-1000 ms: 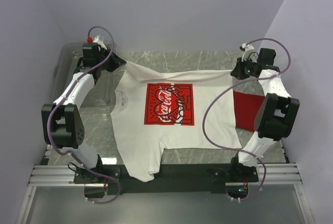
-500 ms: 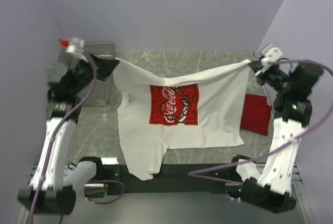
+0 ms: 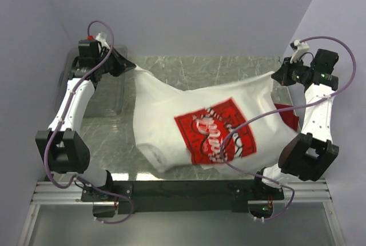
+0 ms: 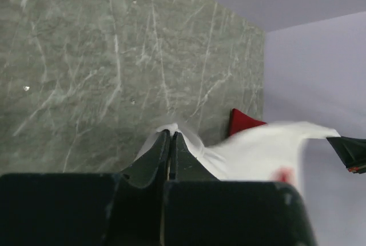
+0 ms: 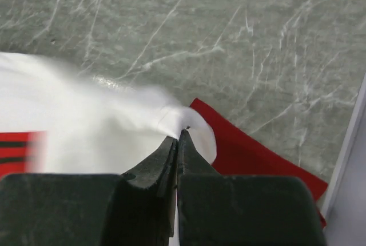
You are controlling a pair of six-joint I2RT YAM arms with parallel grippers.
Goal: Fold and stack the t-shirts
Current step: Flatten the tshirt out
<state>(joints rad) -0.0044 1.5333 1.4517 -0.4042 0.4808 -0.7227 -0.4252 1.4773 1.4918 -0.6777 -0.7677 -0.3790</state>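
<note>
Since both pairs of jaws are pinched fully together on cloth, the white t-shirt (image 3: 171,106) hangs stretched between them like washing on a line. The left gripper (image 3: 127,66), at the far left, has a small pucker of white fabric squeezed between its closed tips, as its wrist view shows. The right gripper (image 3: 276,76), at the far right, clamps a similar pinch of the same shirt. The two grips look chosen to pull the far edge taut and lift it, so that the body can be spread flat or laid over for a fold. That is a judgement.

From that raised far edge the shirt sags toward the near side. Its middle dips, its near-left part is bunched, and the cloth looks blurred, as if swinging. Its red print (image 3: 216,130) sits tilted, right of centre. Beneath the right side, a plain red t-shirt (image 3: 291,119) lies flat on the table (image 3: 217,68), mostly covered. A clear bin (image 3: 111,94) stands at the far left, beside the left arm.
</note>
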